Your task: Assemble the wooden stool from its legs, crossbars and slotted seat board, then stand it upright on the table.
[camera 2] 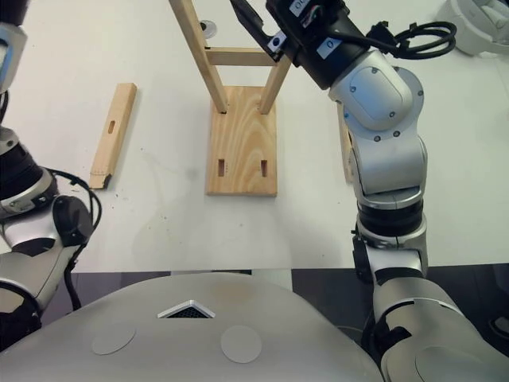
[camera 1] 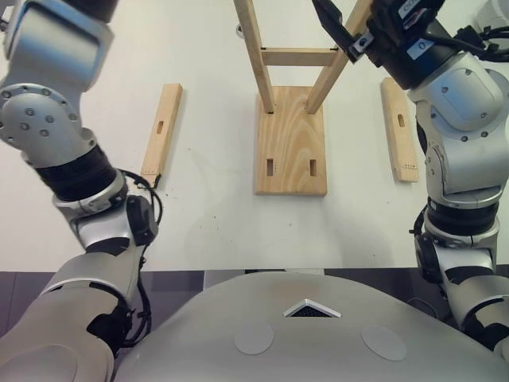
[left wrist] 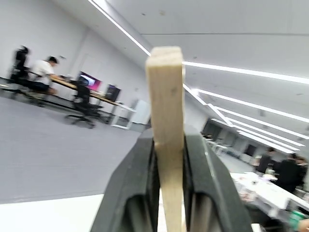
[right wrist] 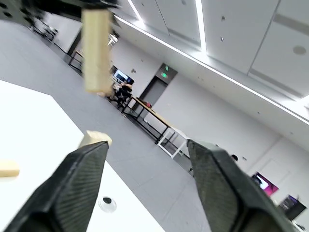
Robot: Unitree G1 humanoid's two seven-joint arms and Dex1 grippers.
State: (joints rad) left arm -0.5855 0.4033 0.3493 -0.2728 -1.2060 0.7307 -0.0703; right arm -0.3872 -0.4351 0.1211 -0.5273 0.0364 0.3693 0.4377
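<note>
The slotted seat board (camera 1: 290, 143) lies flat mid-table. Two legs, left (camera 1: 256, 56) and right (camera 1: 332, 73), joined by a crossbar (camera 1: 298, 56), stand in its far slots; the two near slots are empty. My left gripper (left wrist: 169, 140) is shut on a separate wooden stick. My right gripper (right wrist: 147, 147) is open up near the top of the right leg (right wrist: 95, 138), with nothing between its fingers (right wrist: 77, 188); its dark body (camera 1: 350, 32) hangs beside that leg.
Two loose slotted wooden pieces lie flat on the white table (camera 1: 207, 215), one left of the board (camera 1: 161, 131) and one to its right (camera 1: 398, 127) beside my right forearm. The table's front edge runs close to my torso.
</note>
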